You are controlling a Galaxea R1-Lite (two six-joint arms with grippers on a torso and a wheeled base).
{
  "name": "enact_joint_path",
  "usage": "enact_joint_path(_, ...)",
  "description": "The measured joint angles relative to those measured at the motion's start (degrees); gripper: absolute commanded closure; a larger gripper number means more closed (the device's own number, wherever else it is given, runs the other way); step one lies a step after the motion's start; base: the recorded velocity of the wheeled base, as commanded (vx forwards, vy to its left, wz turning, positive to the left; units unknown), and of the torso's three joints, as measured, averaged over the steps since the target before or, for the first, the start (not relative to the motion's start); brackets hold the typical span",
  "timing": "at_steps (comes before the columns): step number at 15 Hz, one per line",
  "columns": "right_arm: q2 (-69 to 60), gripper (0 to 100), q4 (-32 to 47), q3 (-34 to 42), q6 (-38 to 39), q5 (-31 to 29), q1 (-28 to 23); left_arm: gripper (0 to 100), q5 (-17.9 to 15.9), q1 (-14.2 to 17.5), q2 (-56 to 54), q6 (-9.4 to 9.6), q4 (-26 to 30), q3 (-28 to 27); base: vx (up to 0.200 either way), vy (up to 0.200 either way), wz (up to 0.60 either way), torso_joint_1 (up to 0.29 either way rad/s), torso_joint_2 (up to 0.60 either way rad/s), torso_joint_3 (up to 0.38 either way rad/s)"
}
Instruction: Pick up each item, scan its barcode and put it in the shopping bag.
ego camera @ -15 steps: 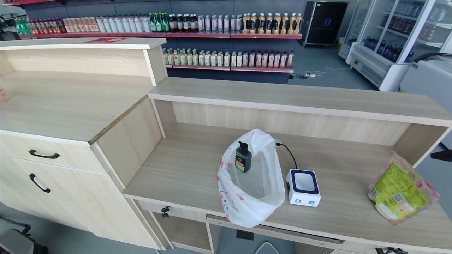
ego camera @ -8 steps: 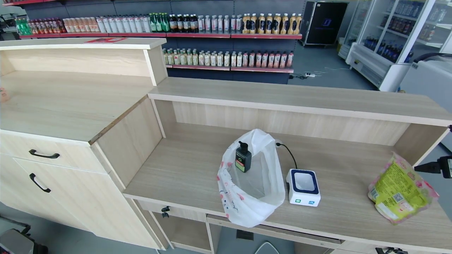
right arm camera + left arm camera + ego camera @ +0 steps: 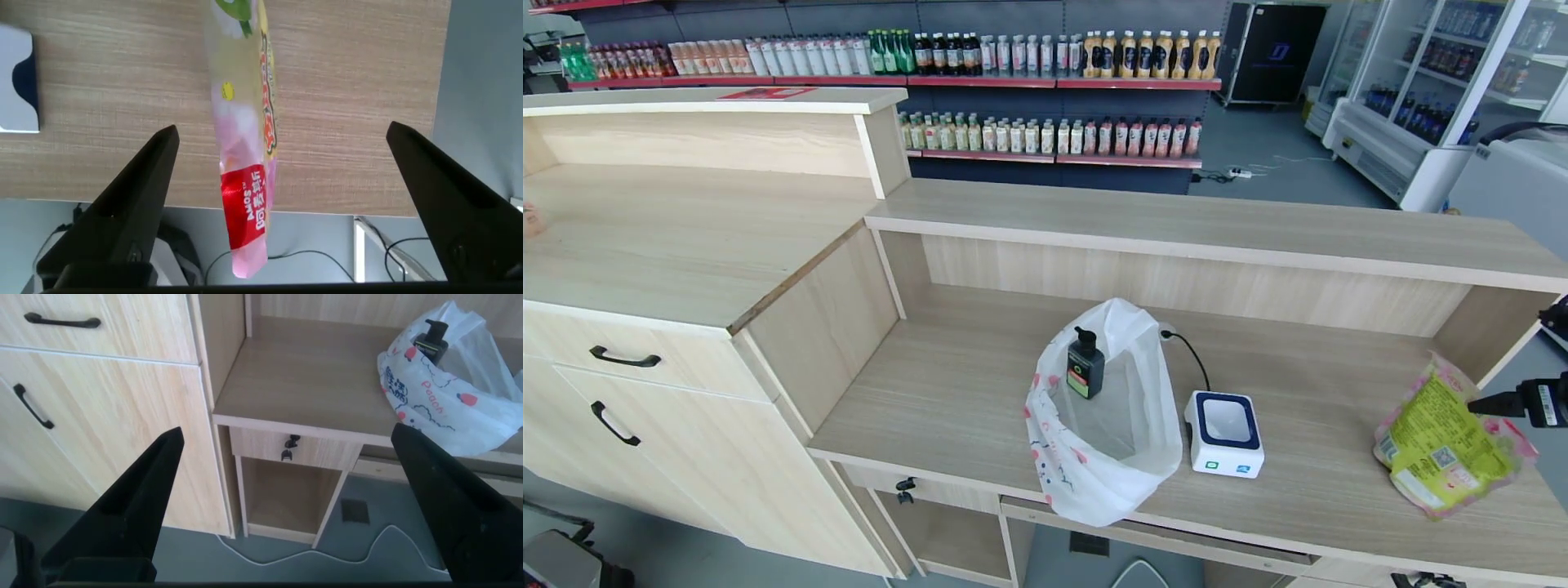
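A white shopping bag [image 3: 1104,441] stands open on the counter's lower shelf with a black pump bottle [image 3: 1085,367] upright inside it. Just to its right sits the white and blue barcode scanner [image 3: 1223,433]. A green and pink snack packet [image 3: 1445,441] lies at the counter's right end. My right gripper [image 3: 1503,402] hovers over that packet, open; in the right wrist view the packet [image 3: 245,122] lies between the spread fingers of the gripper [image 3: 282,129]. My left gripper [image 3: 286,431] hangs open left of the bag [image 3: 458,384], in front of the counter.
A taller cabinet with drawers [image 3: 629,359] stands to the left of the counter. A raised back ledge [image 3: 1217,220] runs behind the shelf. A black cable [image 3: 1192,355] leads from the scanner to the back wall. Drink shelves and fridges stand far behind.
My right gripper has moved down over the snack packet. The bag, bottle, scanner and packet have not moved.
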Motion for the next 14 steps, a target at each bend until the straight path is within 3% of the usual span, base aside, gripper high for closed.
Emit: enact_joint_path(14, 11.96, 0, -9.98, 0.48, 0.00, 4.57, 2.54, 0, 0.02, 0.04, 0.00, 0.00, 0.02, 0.00, 0.000, 0.000, 0.00, 0.000, 0.00, 0.000)
